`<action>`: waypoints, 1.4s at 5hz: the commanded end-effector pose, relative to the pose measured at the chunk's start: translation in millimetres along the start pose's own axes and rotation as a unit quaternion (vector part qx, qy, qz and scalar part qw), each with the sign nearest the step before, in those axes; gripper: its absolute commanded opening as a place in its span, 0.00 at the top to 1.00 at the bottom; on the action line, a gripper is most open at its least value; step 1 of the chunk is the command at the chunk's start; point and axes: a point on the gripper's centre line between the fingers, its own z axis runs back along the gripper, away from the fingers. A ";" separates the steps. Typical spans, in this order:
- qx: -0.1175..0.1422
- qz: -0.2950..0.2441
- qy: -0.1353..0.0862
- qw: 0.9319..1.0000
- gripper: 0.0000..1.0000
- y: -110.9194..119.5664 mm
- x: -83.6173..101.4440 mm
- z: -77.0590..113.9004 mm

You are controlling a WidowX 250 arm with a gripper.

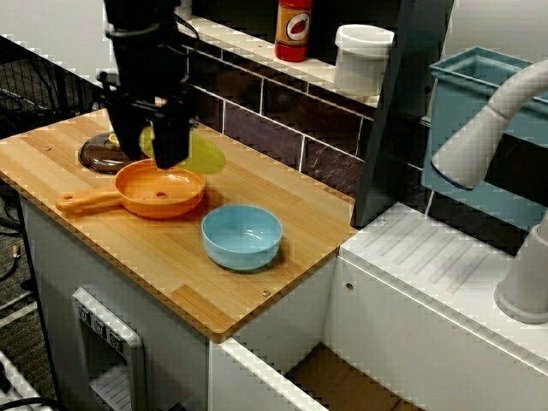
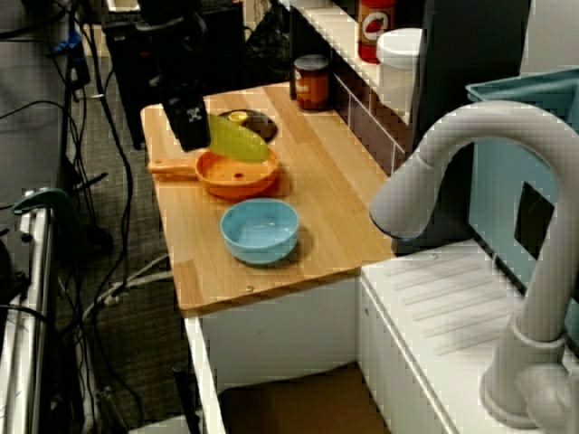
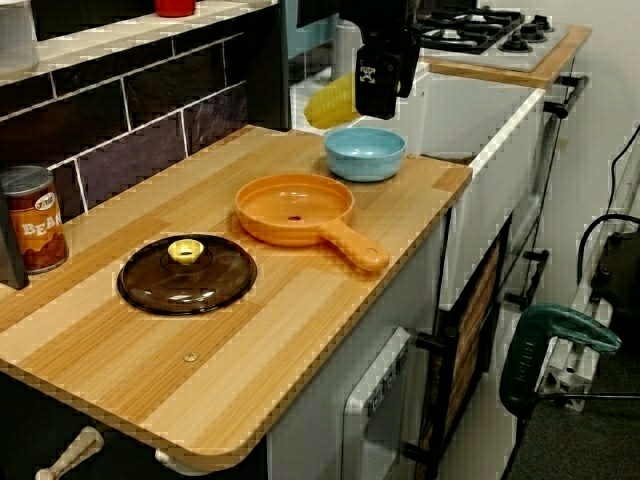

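End effector (image 1: 168, 157) pinches one end of a yellow-green toy food piece (image 1: 204, 155), held in the air just above the orange pan (image 1: 161, 190) on the bench (image 1: 291, 218). Blue bowl (image 1: 242, 236) sits beside the pan; brown lid (image 1: 99, 155) lies behind it.

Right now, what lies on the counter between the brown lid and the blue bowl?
The orange pan lies between the brown lid and the blue bowl, clearest in the view from the lid's end.
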 end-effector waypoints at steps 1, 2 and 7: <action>0.036 0.005 -0.033 0.999 1.00 24.5 9.7 7.6; 0.037 0.018 -0.038 0.998 1.00 34.1 14.0 4.5; 0.075 -0.027 -0.013 0.997 1.00 50.9 13.1 -18.1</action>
